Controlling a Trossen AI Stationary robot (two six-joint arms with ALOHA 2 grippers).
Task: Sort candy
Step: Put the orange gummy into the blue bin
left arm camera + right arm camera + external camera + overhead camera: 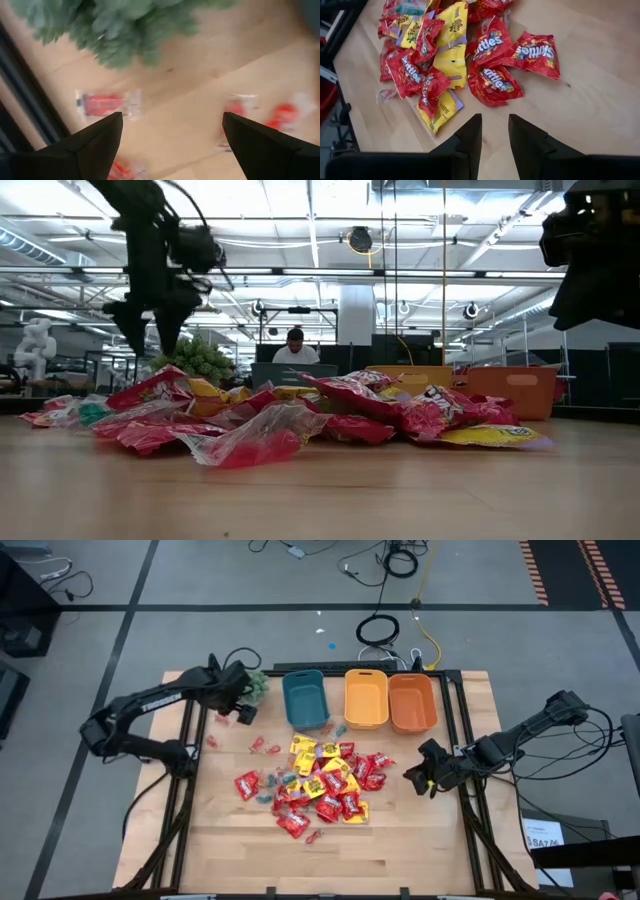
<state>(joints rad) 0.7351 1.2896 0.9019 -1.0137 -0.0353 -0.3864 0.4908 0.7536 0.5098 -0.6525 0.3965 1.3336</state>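
Early in sorting: candy [320, 783] heaped mid-bench, a few strays near the plant [257, 686]. Left pincer [240, 705] spread wide, empty, above those strays. Right pincer [424, 772] nearly closed, empty, beside the heap. Next, probably: descend, pinch one stray piece.

Teal bin [305, 698] at the back of the wooden surface [400, 830], yellow bin [366, 697] just beside it, orange bin [412, 702] beyond that, green spiky plant [258, 686] on the teal bin's other side, seated person [294, 346] in the room behind
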